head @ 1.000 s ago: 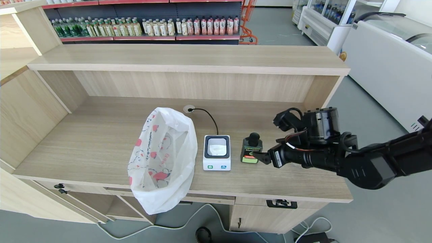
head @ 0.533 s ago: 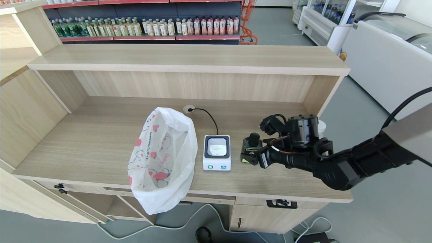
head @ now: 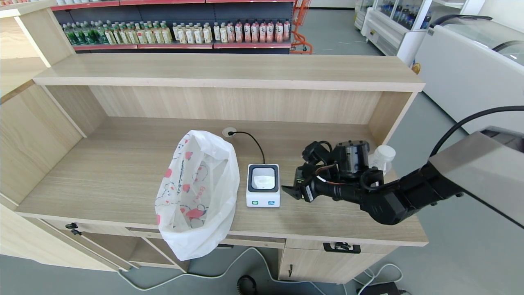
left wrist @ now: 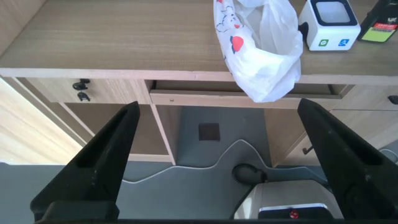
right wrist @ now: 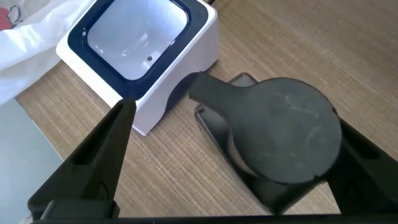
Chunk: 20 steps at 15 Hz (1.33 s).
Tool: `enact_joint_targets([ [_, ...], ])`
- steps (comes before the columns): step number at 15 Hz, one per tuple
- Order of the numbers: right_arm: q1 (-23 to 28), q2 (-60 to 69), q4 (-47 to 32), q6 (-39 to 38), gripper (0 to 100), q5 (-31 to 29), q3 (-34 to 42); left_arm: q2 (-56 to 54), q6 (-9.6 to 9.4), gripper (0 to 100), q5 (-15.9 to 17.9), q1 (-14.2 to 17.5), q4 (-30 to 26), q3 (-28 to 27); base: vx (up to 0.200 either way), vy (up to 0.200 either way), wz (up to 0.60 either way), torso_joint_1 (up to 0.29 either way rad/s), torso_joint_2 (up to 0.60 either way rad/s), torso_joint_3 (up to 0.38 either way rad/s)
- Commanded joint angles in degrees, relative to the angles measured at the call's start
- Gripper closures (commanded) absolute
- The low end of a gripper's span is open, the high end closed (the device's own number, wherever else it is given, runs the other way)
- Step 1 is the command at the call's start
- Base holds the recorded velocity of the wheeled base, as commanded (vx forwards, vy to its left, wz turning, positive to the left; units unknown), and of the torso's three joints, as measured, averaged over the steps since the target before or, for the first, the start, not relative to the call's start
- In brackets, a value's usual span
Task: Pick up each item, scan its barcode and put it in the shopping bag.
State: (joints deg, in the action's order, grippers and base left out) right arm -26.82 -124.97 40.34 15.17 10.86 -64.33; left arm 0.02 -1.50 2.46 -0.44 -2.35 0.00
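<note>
Right gripper [right wrist: 233,121]: open, one finger on each side of the bottle; the fingers seem clear of its sides, though the wide cap hides the contact points.
Bottle [right wrist: 283,140]: dark, with a black cap and a green label. It stands upright on the counter [head: 123,172], just right of the scanner, between the right gripper's jaws.
Scanner [head: 263,185]: a white box with a dark-rimmed window facing up, between the shopping bag and the bottle. Its black cable [head: 251,143] runs to a hole at the far side of the counter.
Shopping bag [head: 196,192]: white plastic with red prints, mouth open, left of the scanner, its bottom sagging over the near edge.
Left gripper [left wrist: 217,109]: fingers spread wide, holding nothing, well above counter height, out past the near edge.
White-capped container [head: 381,156]: far right on the counter, partly hidden by the right arm.
</note>
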Motion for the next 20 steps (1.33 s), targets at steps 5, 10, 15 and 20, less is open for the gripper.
enact_joint_targets([
  [5,0.72,-4.32,0.0,3.38,0,0.21,-2.91,-0.02,0.01,0,0.0,0.0,-0.02,0.0,0.0,0.0,0.0,0.0,0.0,0.0],
  [10,0.89,-7.05,-0.08,3.38,0,0.21,-5.81,-0.02,0.01,0,0.0,0.0,-0.02,0.0,0.0,0.0,0.0,0.0,0.0,0.0],
  [15,1.77,-5.55,-0.44,3.29,100,0.3,-7.92,-0.02,0.01,0,0.0,0.0,-0.02,0.0,0.0,0.0,0.0,0.0,0.0,0.0],
  [20,3.62,-0.45,-0.44,2.94,100,0.12,-2.47,-0.02,0.01,0,0.0,0.0,-0.02,0.0,0.0,0.0,0.0,0.0,0.0,0.0],
])
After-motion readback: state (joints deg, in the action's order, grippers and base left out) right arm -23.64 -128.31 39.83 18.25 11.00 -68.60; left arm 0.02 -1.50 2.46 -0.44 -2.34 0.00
